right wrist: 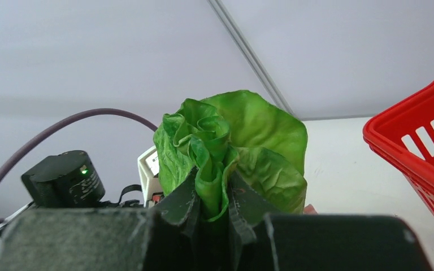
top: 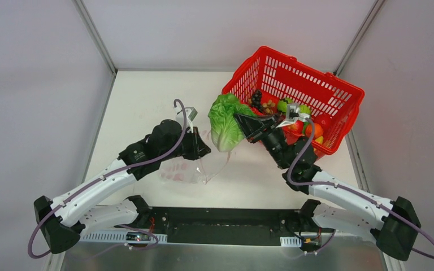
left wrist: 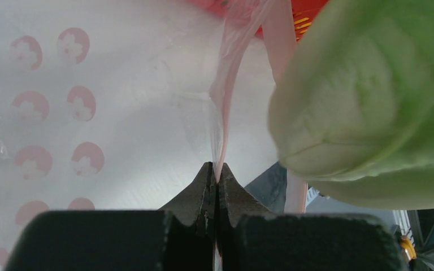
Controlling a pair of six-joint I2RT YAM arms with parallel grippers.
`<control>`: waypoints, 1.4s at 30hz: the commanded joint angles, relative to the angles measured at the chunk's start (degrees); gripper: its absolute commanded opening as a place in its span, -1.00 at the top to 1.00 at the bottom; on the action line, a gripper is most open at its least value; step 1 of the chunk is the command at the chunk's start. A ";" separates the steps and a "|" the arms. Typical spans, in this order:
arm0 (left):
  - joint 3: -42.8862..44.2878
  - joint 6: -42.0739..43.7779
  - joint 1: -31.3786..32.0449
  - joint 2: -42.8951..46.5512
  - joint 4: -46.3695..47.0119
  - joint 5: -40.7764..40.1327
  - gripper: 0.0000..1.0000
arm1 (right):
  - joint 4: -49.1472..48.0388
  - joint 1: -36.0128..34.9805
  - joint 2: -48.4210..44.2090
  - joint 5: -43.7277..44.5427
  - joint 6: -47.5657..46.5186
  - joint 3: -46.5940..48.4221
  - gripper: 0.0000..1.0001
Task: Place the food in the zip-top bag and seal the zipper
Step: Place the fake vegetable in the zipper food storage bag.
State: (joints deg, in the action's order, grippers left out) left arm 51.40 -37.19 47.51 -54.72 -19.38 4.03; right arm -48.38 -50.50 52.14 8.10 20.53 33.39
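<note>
The clear zip-top bag (top: 195, 169) lies on the table with its mouth lifted. My left gripper (top: 205, 151) is shut on the mouth edge, and in the left wrist view its jaws (left wrist: 216, 169) pinch the thin pink zipper (left wrist: 225, 90). The bag's wall (left wrist: 79, 107) carries pink round prints. My right gripper (top: 241, 121) is shut on a green lettuce (top: 225, 125), which hangs just above and right of the bag's mouth. In the right wrist view a folded leaf of the lettuce (right wrist: 243, 135) is pinched in that gripper (right wrist: 212, 183). The pale lettuce base (left wrist: 367, 101) looms beside the zipper.
A red mesh basket (top: 316, 84) stands tilted at the back right, behind my right arm. It holds more food: dark grapes (top: 256, 98), green fruit (top: 285, 105) and red and orange pieces (top: 315, 131). Its rim (right wrist: 424, 152) shows to the right of the right wrist.
</note>
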 commanded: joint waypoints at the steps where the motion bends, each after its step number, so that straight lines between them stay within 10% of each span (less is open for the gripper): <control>1: -1.16 -2.69 -0.69 3.21 4.95 1.60 1.00 | -16.02 -6.35 4.52 12.01 -6.18 1.73 1.00; 13: -1.81 -4.08 -0.66 8.18 5.87 -1.46 1.00 | -47.95 -20.59 17.72 29.17 -28.88 -3.49 1.00; 31: 0.64 -6.11 -0.71 10.85 9.07 -6.11 1.00 | -50.41 -21.46 16.59 26.72 -29.21 -7.74 1.00; 34: 0.29 -6.25 -0.70 11.10 9.18 -7.38 1.00 | -46.76 -21.94 15.55 28.34 -27.87 -6.77 0.75; 42: -5.19 -6.97 -0.69 11.77 17.97 -7.81 1.00 | -4.99 -22.09 8.76 49.30 -11.97 7.30 1.00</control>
State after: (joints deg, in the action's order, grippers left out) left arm 48.07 -42.74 46.81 -42.65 -9.58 -2.98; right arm -66.52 -72.47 64.45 48.01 0.34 34.85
